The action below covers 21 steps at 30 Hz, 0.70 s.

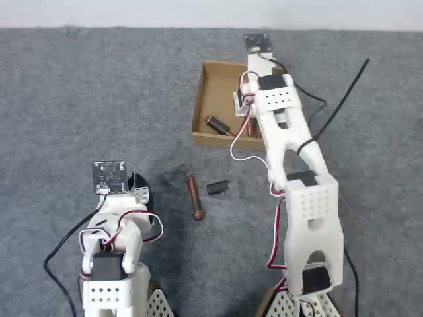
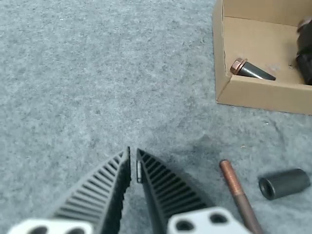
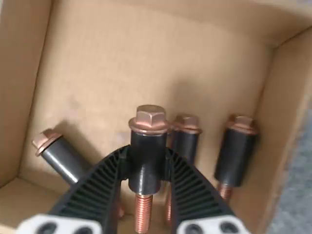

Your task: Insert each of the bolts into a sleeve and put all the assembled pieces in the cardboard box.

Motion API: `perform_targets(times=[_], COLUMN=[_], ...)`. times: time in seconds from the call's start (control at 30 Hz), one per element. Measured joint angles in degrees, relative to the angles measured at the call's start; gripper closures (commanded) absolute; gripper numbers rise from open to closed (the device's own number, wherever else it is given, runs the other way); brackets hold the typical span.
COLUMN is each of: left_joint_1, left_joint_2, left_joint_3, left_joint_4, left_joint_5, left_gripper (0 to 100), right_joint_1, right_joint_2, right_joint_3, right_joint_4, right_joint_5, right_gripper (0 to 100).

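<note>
My right gripper (image 3: 146,153) is shut on an assembled piece (image 3: 148,121), a copper bolt in a black sleeve, held inside the cardboard box (image 3: 146,53). Three more assembled pieces lie in the box: one (image 3: 59,155) leaning to one side, and two (image 3: 185,136) (image 3: 236,150) to the right of the held one. On the grey carpet in front of the box lie a loose copper bolt (image 1: 193,196) and a loose black sleeve (image 1: 217,187). My left gripper (image 2: 133,156) is shut and holds nothing, low over the carpet to the left of the bolt (image 2: 237,190) and sleeve (image 2: 284,183).
The box (image 1: 201,102) stands at the back centre of the carpet, and the right arm (image 1: 291,152) reaches over its right half. Bare carpet spreads left of the box and around the loose parts. A black cable (image 1: 344,99) trails to the right.
</note>
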State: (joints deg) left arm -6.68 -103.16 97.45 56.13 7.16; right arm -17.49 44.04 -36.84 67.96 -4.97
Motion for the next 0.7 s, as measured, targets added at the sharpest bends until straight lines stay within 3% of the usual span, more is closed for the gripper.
perform_targets(times=[0.53,0.7], left_joint_1=[0.00,0.00], left_joint_2=[0.00,0.00], left_joint_3=[0.00,0.00], left_joint_4=[0.00,0.00], left_joint_5=[0.00,0.00], left_gripper=[98,98], right_joint_1=[-0.53,-0.62], right_joint_2=[4.40,4.40], right_joint_3=[-3.34,-3.34], right_joint_4=[3.52,6.07], right_joint_5=[-0.09,-0.09], right_gripper=[98.6,86.8])
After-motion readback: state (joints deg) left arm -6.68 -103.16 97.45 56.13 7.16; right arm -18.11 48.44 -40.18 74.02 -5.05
